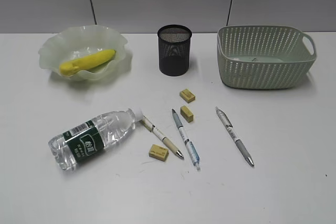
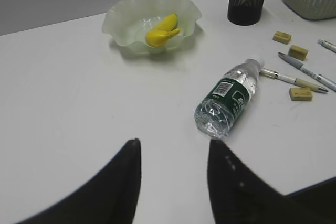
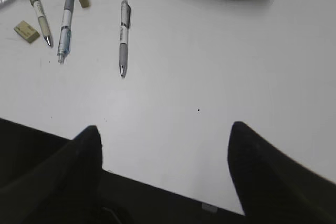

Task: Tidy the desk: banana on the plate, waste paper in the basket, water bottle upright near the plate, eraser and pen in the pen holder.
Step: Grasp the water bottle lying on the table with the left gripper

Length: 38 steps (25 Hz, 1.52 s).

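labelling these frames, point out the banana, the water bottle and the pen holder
banana (image 1: 87, 61), exterior view, middle of the fruit
water bottle (image 1: 90, 139), exterior view, on the green label
pen holder (image 1: 174, 53), exterior view, front mesh wall

Open desk (image 1: 294, 182) front and right, pens (image 1: 185, 138), erasers (image 1: 186, 113), lying bottle (image 1: 94, 138) crowding centre

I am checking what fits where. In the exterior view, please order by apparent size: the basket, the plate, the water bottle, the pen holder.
1. basket, largest
2. plate and water bottle look close in extent; the bottle lies nearer the camera, so I do not rank them
3. pen holder, smallest
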### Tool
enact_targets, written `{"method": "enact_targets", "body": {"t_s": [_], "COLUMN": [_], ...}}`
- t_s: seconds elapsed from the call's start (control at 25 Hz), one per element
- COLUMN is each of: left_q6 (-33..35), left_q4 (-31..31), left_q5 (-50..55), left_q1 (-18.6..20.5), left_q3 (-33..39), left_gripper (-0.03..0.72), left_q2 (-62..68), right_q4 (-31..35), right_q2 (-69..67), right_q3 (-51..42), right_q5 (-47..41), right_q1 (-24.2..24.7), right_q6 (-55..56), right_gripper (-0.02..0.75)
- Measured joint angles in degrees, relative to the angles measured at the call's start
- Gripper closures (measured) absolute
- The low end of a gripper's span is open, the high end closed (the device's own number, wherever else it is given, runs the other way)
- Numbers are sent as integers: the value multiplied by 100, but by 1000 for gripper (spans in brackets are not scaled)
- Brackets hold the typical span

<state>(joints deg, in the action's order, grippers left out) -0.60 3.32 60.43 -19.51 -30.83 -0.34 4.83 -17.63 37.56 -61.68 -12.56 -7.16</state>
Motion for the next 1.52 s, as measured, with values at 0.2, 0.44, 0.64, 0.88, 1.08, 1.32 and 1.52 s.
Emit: {"method": "enact_targets", "body": {"t_s": [0.2,0.44,0.64,0.88,1.08,1.32,1.52], "left_q6": [0,0,0,-6,-7,-12,-2], "left_q4": [0,4,4,4,4,4,23], "left_q5": [0,-5,-5,-5,-5,-5,-340], "left_q1": [0,0,0,0,0,0,0], "left_q3": [0,0,0,0,0,0,-147], "left_gripper": [398,440,448,448,448,449,449], "left_q2": [0,0,0,0,0,0,325], "right_q4": [20,95,95,95,95,95,95], "right_q2": [1364,1804,1804,1804,1804,1804,1804], "right_q3": [-447,-626,-810,-837,-837,-837,-837], "right_q5": [-136,-253,86,182,182,187,195], "right_q1": [0,0,0,0,0,0,0], "right_q6": [7,27,66,109,108,115,115], "right_gripper": [153,154,160,167,167,169,169]}}
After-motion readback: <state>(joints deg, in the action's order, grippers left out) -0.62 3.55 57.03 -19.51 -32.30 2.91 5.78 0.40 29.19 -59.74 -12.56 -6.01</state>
